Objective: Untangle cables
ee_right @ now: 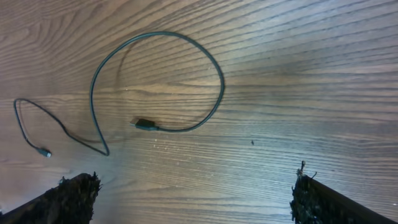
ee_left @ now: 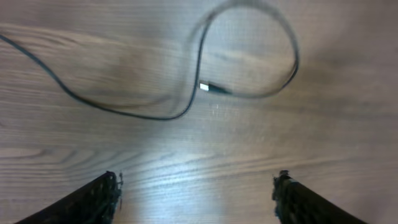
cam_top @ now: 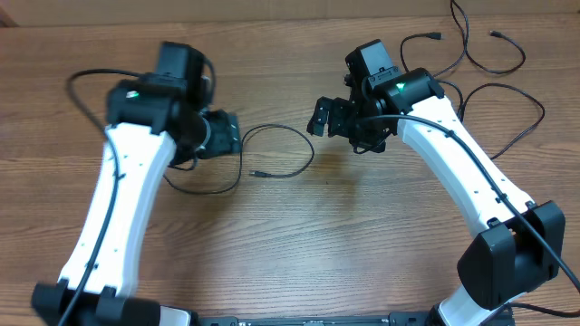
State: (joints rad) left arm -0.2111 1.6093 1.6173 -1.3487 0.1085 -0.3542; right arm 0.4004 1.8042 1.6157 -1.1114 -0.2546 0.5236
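**Item 1, looped cable** (cam_top: 312,152): a thin black cord lying flat on the wooden table (cam_top: 299,244), in the gap between the two grippers and touching neither.
- Overhead view: an open loop, with one plug end (cam_top: 257,172) pointing left. The cord's left run disappears under the left arm.
- Right wrist view: the full run of the cord (ee_right: 222,84), including its second small plug end (ee_right: 43,152) at far left. No other view shows this end.
- Left wrist view: the same loop (ee_left: 295,62), blurred, with the light-tipped plug (ee_left: 208,88) inside it.

**Item 2, further cables** (cam_top: 467,47): loose wavy black strands at the table's top right, behind the right arm. Only the overhead view shows them.

**Item 3, left gripper** (ee_left: 196,190): its jaws stand wide apart above bare wood with nothing between them. The overhead view shows it only as a dark block (cam_top: 227,136).

**Item 4, right gripper** (ee_right: 196,190): its jaws are also spread wide and hold nothing. In the overhead view it hangs just right of the loop (cam_top: 328,118).
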